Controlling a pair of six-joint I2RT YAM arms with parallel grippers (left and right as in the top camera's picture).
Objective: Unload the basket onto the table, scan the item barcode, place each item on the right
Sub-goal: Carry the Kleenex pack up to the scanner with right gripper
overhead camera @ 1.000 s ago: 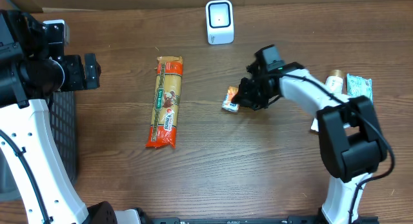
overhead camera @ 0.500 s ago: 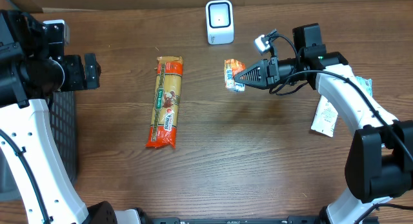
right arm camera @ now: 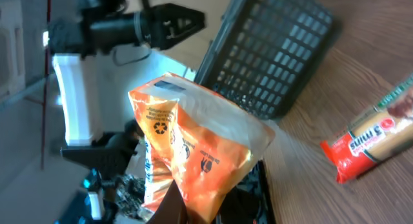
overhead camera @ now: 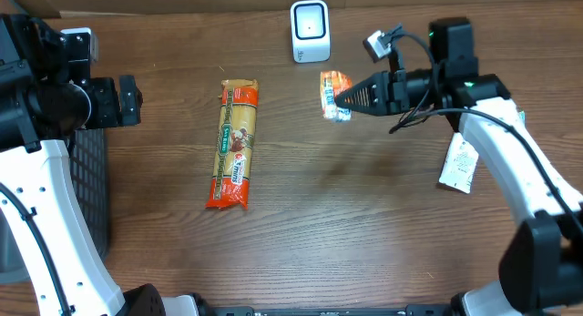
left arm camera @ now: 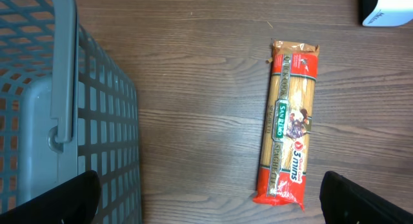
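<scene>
From above, the right fingers [overhead camera: 358,96] are shut tight on a small orange bag [overhead camera: 333,94], up off the surface [overhead camera: 364,225] and near the white scanner [overhead camera: 310,30].

In the left wrist view, the left fingers [left arm camera: 80,192] stand wide apart, holding nothing. A basket [left arm camera: 39,121] sits by one finger and a pasta pack [left arm camera: 288,127] nearer the other. I cannot tell what is in the basket.

In the right wrist view, the orange bag [right arm camera: 187,153] sticks up from the right fingers [right arm camera: 173,208].
</scene>
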